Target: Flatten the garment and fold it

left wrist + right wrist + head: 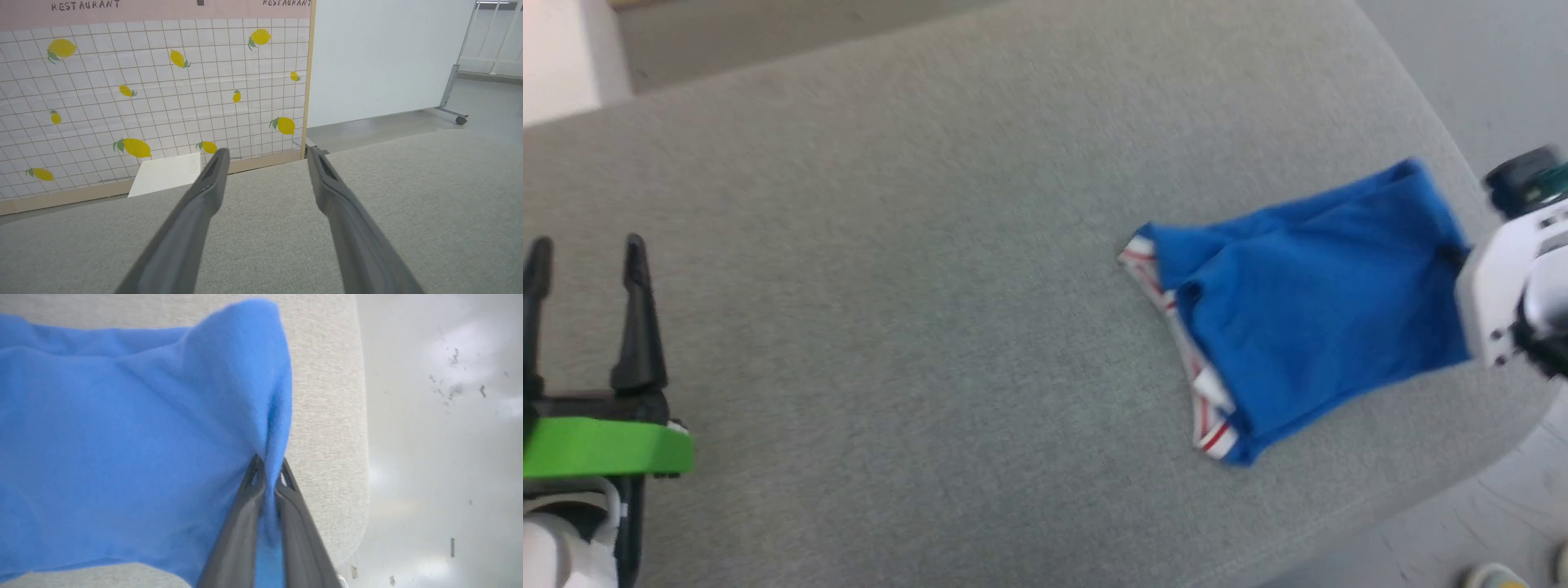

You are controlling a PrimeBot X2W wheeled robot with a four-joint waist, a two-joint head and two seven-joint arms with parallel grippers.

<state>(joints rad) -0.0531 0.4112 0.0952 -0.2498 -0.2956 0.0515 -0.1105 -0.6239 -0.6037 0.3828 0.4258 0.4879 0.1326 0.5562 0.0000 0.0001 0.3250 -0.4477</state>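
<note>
— Dark tapered fingers of the right claw [269,460] sit closest to the lens, pressed together on a raised fold of the garment [122,437]. What lies under it all?

— One broad grey worktop [890,245], covered in fine woven cloth. It looks padded, with a rounded edge on the right. Beyond that edge is a pale, glossy floor [441,437] with a few dark specks.

— And the room behind?

— From the left wrist, a wall panel [143,81] printed with a white tile grid, scattered yellow lemons and the word RESTAURANT on a pink strip. Next to it stands a plain white board [380,61] on a metal frame with a caster [461,120]. A white sheet [167,173] leans at the panel's foot.

— Where's the garment?

— On the worktop's right side, near the edge. It is soft, matte blue jersey, loosely bunched, with its right edge nipped by that claw. Red-and-white striped trim [1176,327] runs down its left side.

— The other arm?

— The left claw [587,245] is over the bare left of the worktop, well apart from the garment. Its jaws are spread wide with nothing between them, and there is a green band [605,445] at its base.
</note>
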